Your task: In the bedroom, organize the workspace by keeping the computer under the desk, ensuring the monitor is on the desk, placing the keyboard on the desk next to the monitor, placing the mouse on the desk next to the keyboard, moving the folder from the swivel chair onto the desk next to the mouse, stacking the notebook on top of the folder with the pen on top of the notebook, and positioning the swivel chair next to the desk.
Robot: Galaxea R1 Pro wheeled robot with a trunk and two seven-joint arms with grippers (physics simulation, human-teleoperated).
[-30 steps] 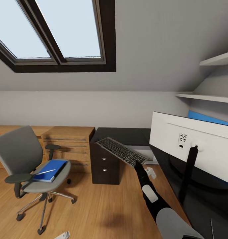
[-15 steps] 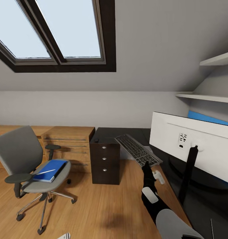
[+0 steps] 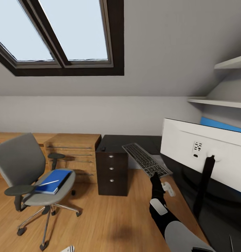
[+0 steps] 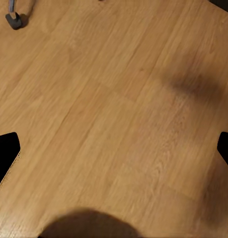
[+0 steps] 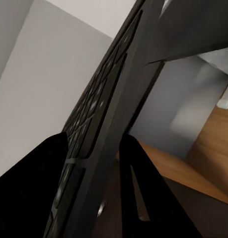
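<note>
Floor: wood boards (image 4: 114,99) are lying below the left hand (image 4: 114,148), whose fingers are standing apart with nothing between them.
Right hand: the right hand (image 3: 155,176) is clamping the near end of the keyboard (image 3: 145,160), a finger (image 5: 138,193) pressing on each face.
Keyboard: it is slanting over the desk (image 3: 117,141) corner, its near end hanging past the front edge.
Risk: held by one end only, the keyboard could be pivoting in the grip, slipping, or striking the monitor (image 3: 204,154) just beside it.
Room: bare black top is lying open toward the drawer side; the monitor is crowding the other.
Far side: the folder (image 3: 53,180) is resting on the swivel chair (image 3: 27,175), well apart from the desk.
</note>
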